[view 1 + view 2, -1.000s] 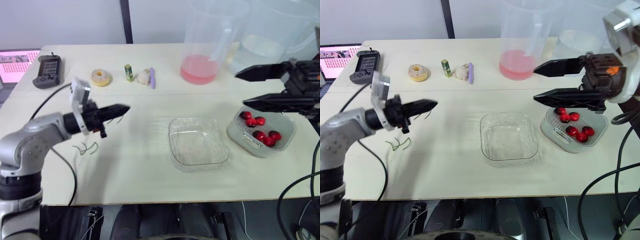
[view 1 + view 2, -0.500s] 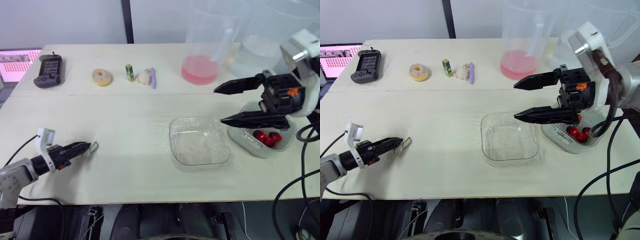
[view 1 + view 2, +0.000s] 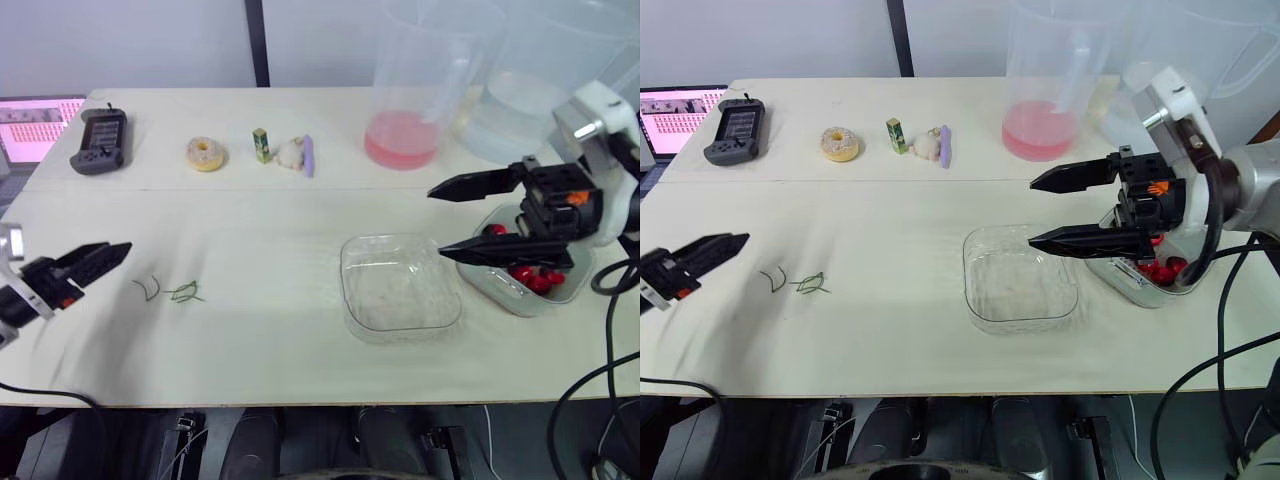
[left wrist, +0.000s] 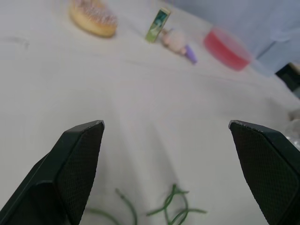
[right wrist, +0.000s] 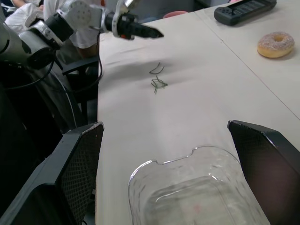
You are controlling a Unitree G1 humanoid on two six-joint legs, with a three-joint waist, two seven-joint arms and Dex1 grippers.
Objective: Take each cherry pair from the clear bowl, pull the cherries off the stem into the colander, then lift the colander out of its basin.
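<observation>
Red cherries sit in the colander, clear bowl beside it empty, so lift-out is due: right gripper, fingers spread by its rim, should pinch that rim firmly and rise level from the basin; left gripper, also spread, hangs well apart.

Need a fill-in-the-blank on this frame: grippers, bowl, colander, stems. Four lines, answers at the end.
1. The left gripper and the right gripper both have their jaws ___.
2. The clear bowl is ___.
3. The cherries in the colander are ___ in colour.
4. The green stems lie nearer the ___ gripper.
Missing words: open; empty; red; left.
</observation>
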